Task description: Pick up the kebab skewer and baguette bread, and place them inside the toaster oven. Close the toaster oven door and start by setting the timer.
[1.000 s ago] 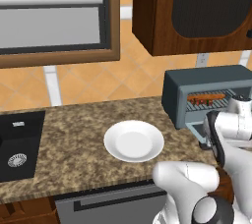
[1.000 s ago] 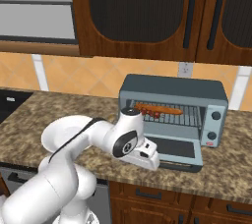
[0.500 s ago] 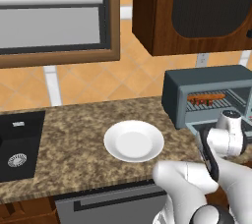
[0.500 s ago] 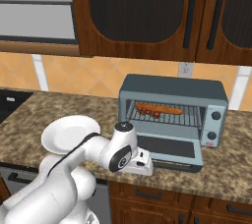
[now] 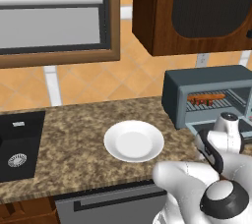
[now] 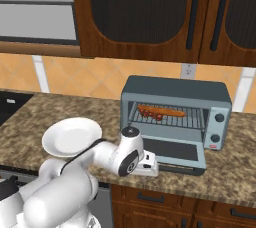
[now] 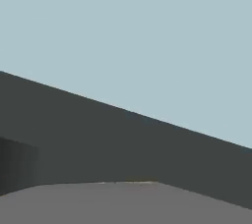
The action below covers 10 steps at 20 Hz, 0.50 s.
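1. Lowered since a second ago, the white arm's hand now sits at the near left corner of the dropped-down blue-grey glass-paned toaster oven door.
2. Its two-finger gripper has its jaws spread wide, holding nothing.
3. Orange-brown baguette bread and the small meat kebab skewer lie on the rack inside the dark blue-grey toaster oven.
4. Left of it, a round white plate rests on the speckled brown counter.

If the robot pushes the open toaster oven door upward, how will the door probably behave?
The toaster oven door lies flat, joined to the toaster oven along its lower front edge, so it likely swings up as one stiff panel. Its window looks like glass, so a hard shove seems unwise. The oven may slide back on the counter if pushed hard.
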Available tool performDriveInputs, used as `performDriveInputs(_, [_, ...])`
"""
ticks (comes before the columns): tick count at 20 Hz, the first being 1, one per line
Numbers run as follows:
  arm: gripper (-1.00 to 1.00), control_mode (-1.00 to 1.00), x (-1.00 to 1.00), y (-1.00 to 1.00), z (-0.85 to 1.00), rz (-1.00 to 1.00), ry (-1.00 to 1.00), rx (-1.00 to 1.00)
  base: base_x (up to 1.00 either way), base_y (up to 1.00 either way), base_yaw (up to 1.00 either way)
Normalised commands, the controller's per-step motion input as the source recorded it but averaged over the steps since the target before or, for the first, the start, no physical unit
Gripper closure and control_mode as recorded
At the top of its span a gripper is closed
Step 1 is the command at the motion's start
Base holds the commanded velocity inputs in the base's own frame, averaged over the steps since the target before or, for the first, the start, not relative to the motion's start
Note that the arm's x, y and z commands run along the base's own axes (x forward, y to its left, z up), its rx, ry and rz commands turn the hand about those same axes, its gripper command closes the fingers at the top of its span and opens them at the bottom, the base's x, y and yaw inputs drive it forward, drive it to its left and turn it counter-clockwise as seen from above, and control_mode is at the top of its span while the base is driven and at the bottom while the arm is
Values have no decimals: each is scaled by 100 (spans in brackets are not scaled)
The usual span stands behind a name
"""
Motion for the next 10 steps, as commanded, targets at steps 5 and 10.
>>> performDriveInputs(5, [-100, -100, 35, -7, -17, 0, 3, 0, 0, 0, 0])
performDriveInputs(10, [-100, -100, 43, 0, -4, 0, 0, 0, 0, 0, 0])
